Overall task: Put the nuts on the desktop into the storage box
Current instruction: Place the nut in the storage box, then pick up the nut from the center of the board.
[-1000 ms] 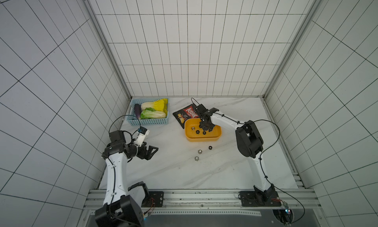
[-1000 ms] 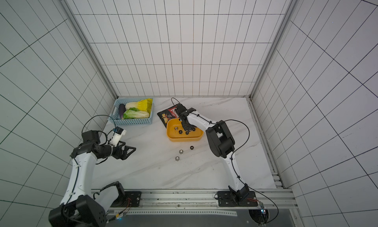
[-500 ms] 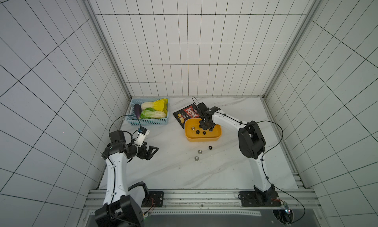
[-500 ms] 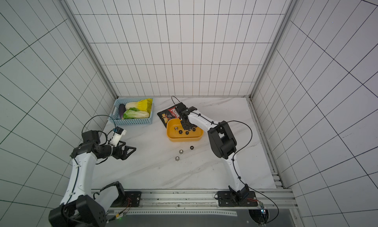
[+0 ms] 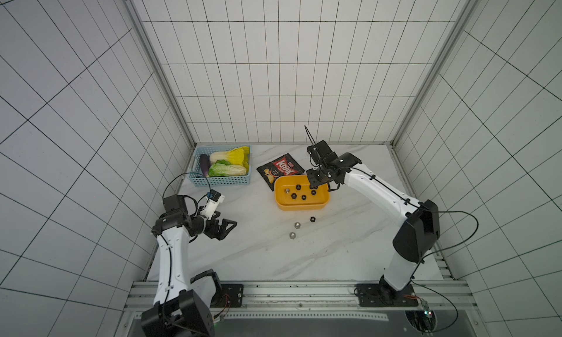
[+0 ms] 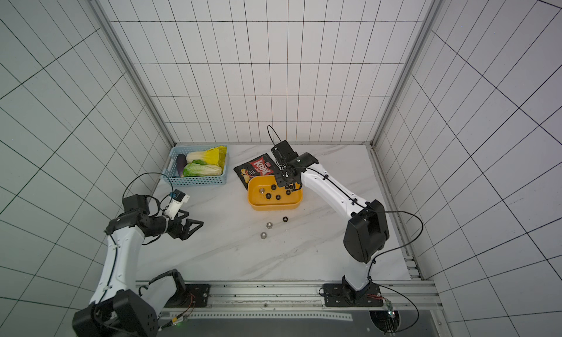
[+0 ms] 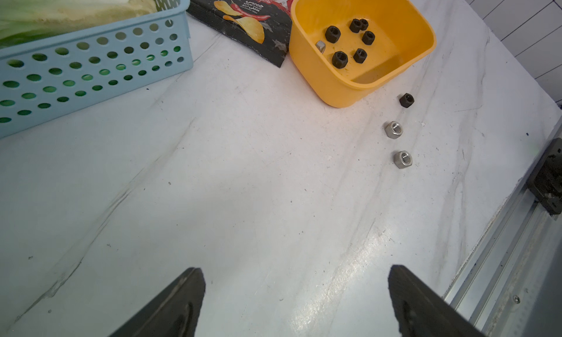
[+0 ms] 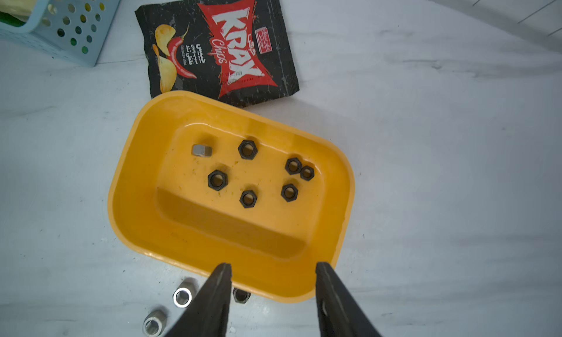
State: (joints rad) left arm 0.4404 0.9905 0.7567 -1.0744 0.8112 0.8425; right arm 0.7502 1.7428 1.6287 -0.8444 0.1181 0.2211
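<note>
Right under the right gripper [image 8: 273, 265], whose jaws were moderately apart with nothing between them, sat the storage box [image 8: 127, 156]. It had seven of the nuts on its floor: six black ones [image 8: 248, 149] and one silver one [image 8: 201, 150]. Three more were out on the desktop [image 7: 243, 183], just past the box wall on the base side of that gripper: a black nut [image 7: 406, 100] and two silver nuts [image 7: 393, 129] in a loose line. From the left gripper [image 7: 295, 268], which was spread wide and empty, they lay well ahead of the fingertips.

Looks-wise they were tiny hex nuts with a threaded hole through the middle, the black ones matte and the silver ones shiny.

My guess on handling: hard, rigid, light, and slick enough to skate on that smooth top or squirt out of a sloppy pinch. I'd squeeze across two opposite flats, coming straight down, not corner to corner.
</note>
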